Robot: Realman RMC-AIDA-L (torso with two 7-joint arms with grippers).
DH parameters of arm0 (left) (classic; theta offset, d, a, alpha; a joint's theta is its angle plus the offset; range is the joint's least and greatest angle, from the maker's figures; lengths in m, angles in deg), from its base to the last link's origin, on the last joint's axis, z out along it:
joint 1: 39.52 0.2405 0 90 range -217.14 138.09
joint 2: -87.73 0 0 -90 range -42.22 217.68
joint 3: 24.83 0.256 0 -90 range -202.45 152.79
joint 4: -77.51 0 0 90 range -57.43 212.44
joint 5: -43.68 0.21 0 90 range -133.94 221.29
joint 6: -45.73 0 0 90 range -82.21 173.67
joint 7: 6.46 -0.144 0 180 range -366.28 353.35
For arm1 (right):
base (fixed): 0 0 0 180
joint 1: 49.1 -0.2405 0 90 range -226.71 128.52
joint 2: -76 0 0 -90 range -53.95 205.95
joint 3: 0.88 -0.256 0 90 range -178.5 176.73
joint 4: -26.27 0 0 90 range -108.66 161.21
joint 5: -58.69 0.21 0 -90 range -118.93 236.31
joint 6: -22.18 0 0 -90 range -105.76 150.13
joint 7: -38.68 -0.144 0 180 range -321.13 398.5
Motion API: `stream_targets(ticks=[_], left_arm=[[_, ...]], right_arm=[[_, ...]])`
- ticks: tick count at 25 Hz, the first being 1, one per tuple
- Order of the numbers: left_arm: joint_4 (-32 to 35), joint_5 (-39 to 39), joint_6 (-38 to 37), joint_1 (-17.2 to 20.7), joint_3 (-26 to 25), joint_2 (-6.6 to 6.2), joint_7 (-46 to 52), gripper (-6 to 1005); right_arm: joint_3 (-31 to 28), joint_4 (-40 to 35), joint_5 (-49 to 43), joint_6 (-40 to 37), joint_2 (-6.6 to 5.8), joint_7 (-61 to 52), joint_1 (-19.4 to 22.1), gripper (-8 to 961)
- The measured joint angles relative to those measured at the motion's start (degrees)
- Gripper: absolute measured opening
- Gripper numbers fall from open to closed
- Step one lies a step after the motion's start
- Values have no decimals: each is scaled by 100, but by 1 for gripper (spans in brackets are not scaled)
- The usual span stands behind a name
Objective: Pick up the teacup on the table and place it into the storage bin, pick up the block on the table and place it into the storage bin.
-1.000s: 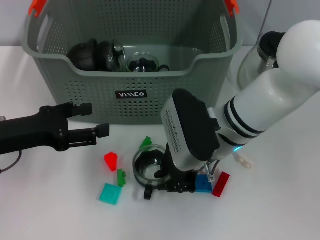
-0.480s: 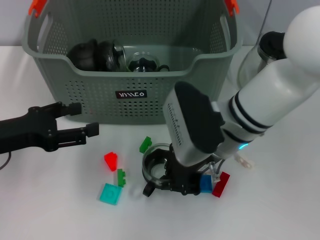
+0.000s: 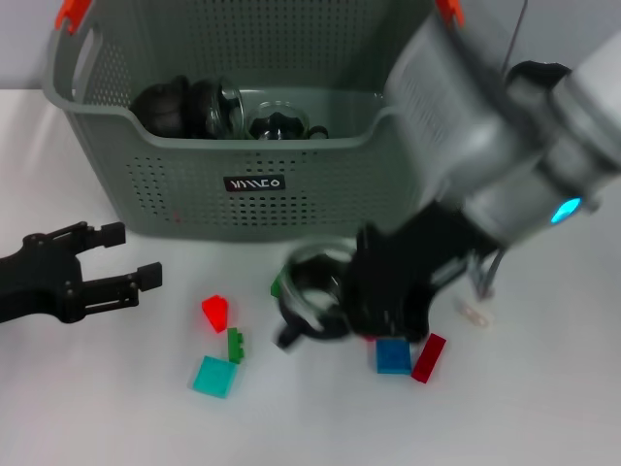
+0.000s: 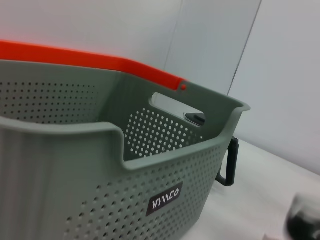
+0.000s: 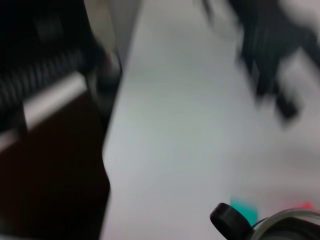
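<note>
The glass teacup (image 3: 309, 283) with a black handle hangs just above the table in front of the storage bin (image 3: 252, 170). My right gripper (image 3: 332, 303) is shut on it. In the right wrist view the teacup's rim (image 5: 287, 224) and handle (image 5: 231, 220) show at the edge. Several blocks lie on the table: a red block (image 3: 216, 311), a small green one (image 3: 236, 345), a teal one (image 3: 213, 376), a blue one (image 3: 393, 355) and a dark red one (image 3: 429, 357). Another green block (image 3: 278, 285) is half hidden behind the cup. My left gripper (image 3: 124, 254) stands open at the left, holding nothing.
The bin holds dark teaware and a glass piece (image 3: 277, 124). A glass teapot (image 3: 534, 76) stands at the right behind my right arm; its black handle (image 4: 230, 161) shows beside the bin (image 4: 100, 165). A small white piece (image 3: 473, 311) lies right of the blocks.
My right gripper has lifted the teacup off the table and moved it toward the bin. The left gripper has drawn back to the left.
</note>
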Motion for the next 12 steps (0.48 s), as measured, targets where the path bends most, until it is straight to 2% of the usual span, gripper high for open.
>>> stream_targets(ticks=[3, 6, 9, 11, 12], left_arm=[[-13, 3, 8, 48, -17, 16, -53, 882], [-57, 3, 14, 59, -24, 20, -80, 882], [-130, 4, 16, 37, -9, 24, -114, 882], [-214, 4, 15, -2, 17, 29, -158, 882], [-249, 4, 16, -14, 20, 29, -194, 882]], right_arm=[[-862, -519, 588, -589, 2, -321, -149, 58], [-1839, -827, 1154, -631, -11, -604, -376, 58], [-2759, -741, 1427, -208, -48, -904, -679, 59], [-2977, -414, 1344, 452, -172, -1081, -890, 59], [-2962, -135, 1268, 811, -272, -1118, -992, 59]])
